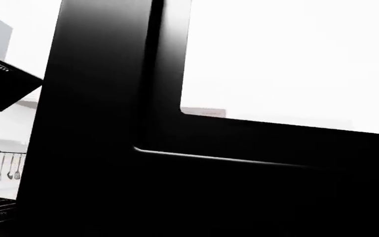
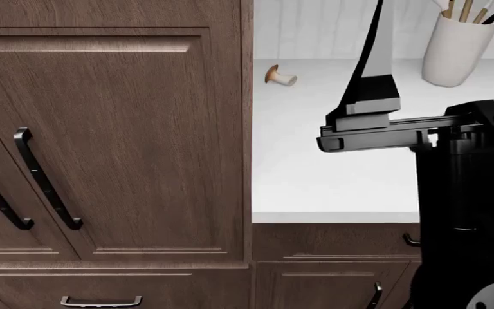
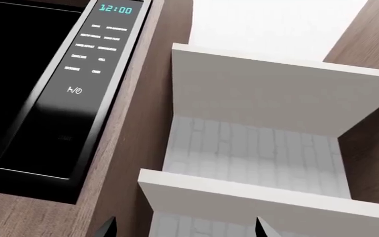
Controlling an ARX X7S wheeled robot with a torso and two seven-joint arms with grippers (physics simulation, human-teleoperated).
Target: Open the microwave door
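Closest to my left wrist camera is a broad black surface (image 1: 110,163) that fills most of that view, with a thin bright edge line across it; I cannot tell what it belongs to, and my left pincer does not show there or in the head view. The microwave (image 3: 38,84) appears in my right wrist view: a black front built into brown wood casing, its door swung open, the dark inside showing, and beside the opening a glossy control strip (image 3: 84,74) whose clock reads 12:00 above rows of small labels. Just two dark fingertips (image 3: 108,228) of my right pincer (image 3: 184,228) poke into that view's edge, well apart from each other, so the pincer is spread and pinching nothing, and it is not touching the microwave. Next to the microwave's casing sit white open shelves (image 3: 242,197) with pale tile behind them. From my head, I look down on my right arm (image 2: 401,129) stretched over the white desk (image 2: 333,180), a tall wooden cabinet door (image 2: 110,141) with black handles to the left. Farther back on the desk lie a small mushroom (image 2: 280,76) and a cream utensil holder (image 2: 457,48).
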